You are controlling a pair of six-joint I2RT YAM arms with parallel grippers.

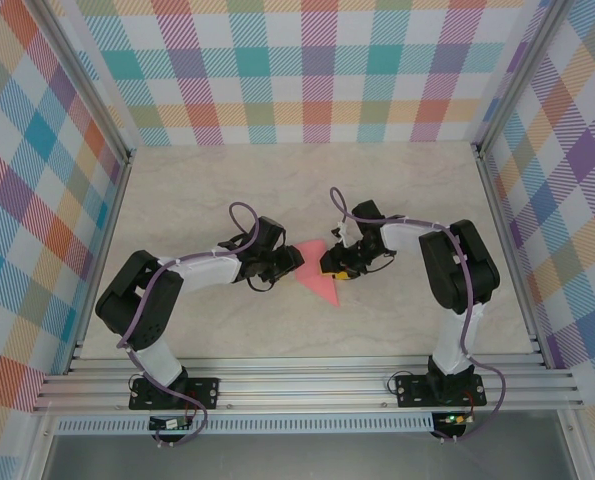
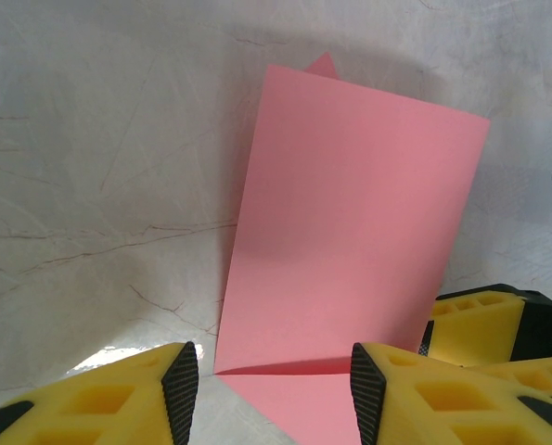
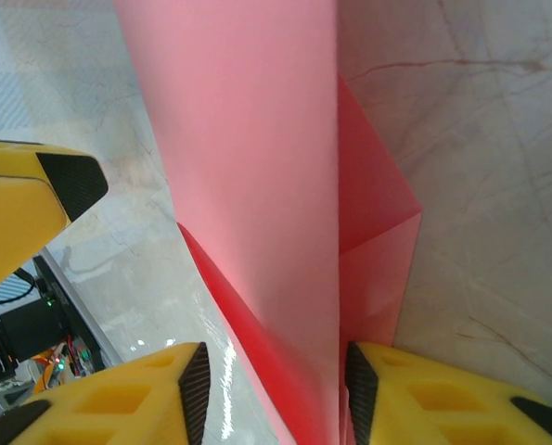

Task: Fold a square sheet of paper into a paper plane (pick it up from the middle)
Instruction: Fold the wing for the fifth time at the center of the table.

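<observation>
A pale bench (image 1: 227, 190) veined like marble sits inside walls (image 1: 277, 70) of pastel plaid. We see the left end effector (image 2: 274, 394) low over it, its yellow, hollow-celled fingers (image 2: 118, 399) and black pads partly apart. The near edge of the salmon-pink sheet of paper (image 2: 350, 241) lies in the gap, with nothing clamped. The paper is smooth and matte. One rectangular flap tilts up from a sharp crease just ahead of those pads, and a small pointed corner peeks over its far edge. The right end effector (image 3: 274, 399) also stands partly apart, the raised flap running between its pads and close to one of them; we cannot tell whether that pad presses on it. From above, the sheet reads as a four-sided flap with a pointed triangle below it between both end effectors, with black-and-white arms (image 1: 202, 268) and purple cables (image 1: 242, 212) trailing behind
</observation>
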